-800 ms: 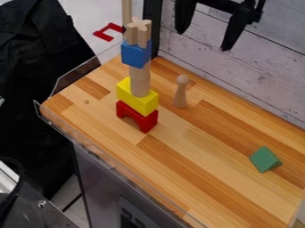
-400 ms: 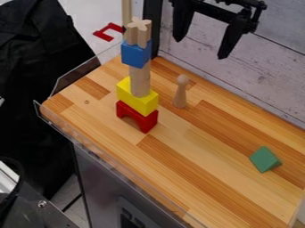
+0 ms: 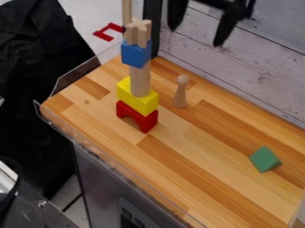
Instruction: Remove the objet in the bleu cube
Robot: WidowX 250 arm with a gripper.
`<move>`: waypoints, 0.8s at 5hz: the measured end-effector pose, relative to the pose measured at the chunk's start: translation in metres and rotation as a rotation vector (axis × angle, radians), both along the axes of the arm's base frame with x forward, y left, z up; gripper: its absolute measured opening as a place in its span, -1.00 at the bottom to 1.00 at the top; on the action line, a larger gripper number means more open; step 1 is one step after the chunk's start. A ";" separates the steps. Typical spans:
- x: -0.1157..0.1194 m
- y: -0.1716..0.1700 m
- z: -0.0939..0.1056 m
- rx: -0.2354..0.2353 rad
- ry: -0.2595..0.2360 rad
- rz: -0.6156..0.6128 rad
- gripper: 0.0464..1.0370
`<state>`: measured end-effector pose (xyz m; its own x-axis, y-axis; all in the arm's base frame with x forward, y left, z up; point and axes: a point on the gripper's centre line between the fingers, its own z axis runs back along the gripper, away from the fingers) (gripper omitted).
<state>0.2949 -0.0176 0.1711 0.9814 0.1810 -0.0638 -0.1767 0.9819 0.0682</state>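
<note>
Two fingers (image 3: 225, 30) wide apart on the black gripper (image 3: 196, 36), nothing between them, in front of the pale wall (image 3: 238, 67) and off to the side of the stack. At the very top of that stack, the star (image 3: 138, 33), the thing to remove, upright on the blue cube (image 3: 136, 54).

Best to bring the gripper across with the star's height in mind, then line up squarely over it before lowering. Keep the fingers above the cube, one on each side of the star, and close evenly so as not to push sideways. Lift straight up before carrying anything off. A low or slanting approach could drag the cube along, or topple everything beneath: a slim cylinder (image 3: 140, 81), perhaps in two parts, then the yellow block (image 3: 138, 96) and the red arch (image 3: 137, 116).

Likely tricky to hold: bare wood, thick, with rounded lobes and grooves down the sides, so probably firmer with the fingers seated on opposite lobes. Smooth, flat paint on the cube and the block; a curved cut-out under the arch. Nearby on the striped wood counter (image 3: 193, 142), a round-headed peg (image 3: 180, 92); well apart from it, a green wedge (image 3: 264, 160) with sloping faces.
</note>
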 end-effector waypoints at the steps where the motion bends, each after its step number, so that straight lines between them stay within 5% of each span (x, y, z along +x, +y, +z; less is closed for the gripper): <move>1: -0.005 0.011 0.024 0.017 -0.060 0.026 0.92; 2: -0.013 0.029 0.044 0.027 -0.116 0.076 0.92; 4: -0.032 0.061 0.022 -0.052 -0.053 0.216 0.92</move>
